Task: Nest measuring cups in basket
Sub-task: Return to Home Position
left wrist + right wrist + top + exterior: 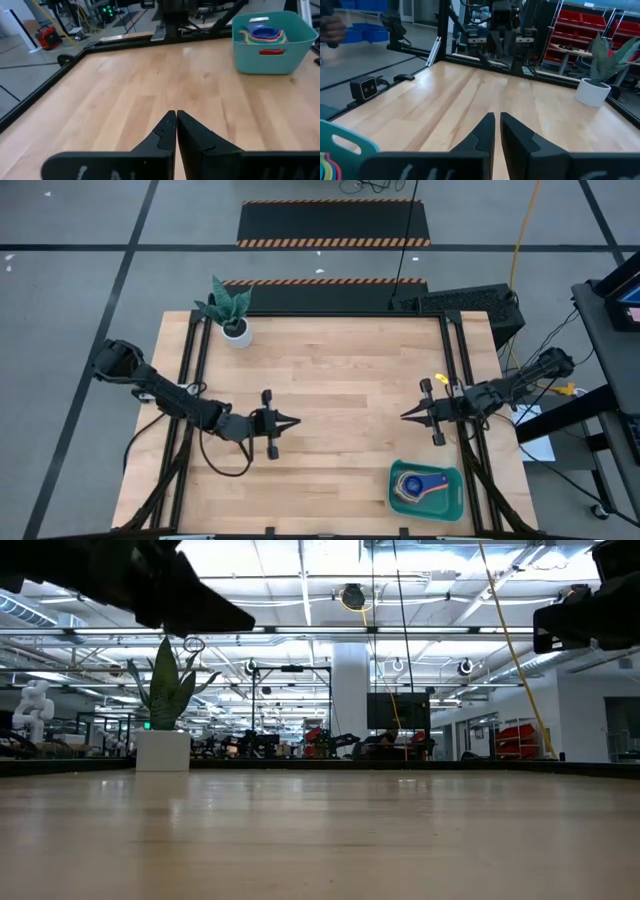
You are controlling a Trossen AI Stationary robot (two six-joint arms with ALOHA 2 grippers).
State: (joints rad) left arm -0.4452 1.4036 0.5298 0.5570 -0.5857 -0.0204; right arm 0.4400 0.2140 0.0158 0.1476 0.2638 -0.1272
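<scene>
The measuring cups [264,36] are seen stacked one inside another within the teal basket [452,505], their coloured rims lying in rings. The full count of seven cannot be confirmed from here, though no stray cup is seen on the wooden table [340,360] outside the basket. The nesting is therefore judged complete, and nothing is left to be carried. The right gripper [404,416] is held just beyond the basket, above bare wood, with its fingers pressed together on nothing. The left gripper [296,421] is held well apart from the basket, across the table, likewise closed and empty and pointed towards its partner. Both arms are still moving well above the table, kept clear of the basket so that its contents are not knocked. A white plant pot [237,332] is placed at the corner farthest from the basket and is not involved.
</scene>
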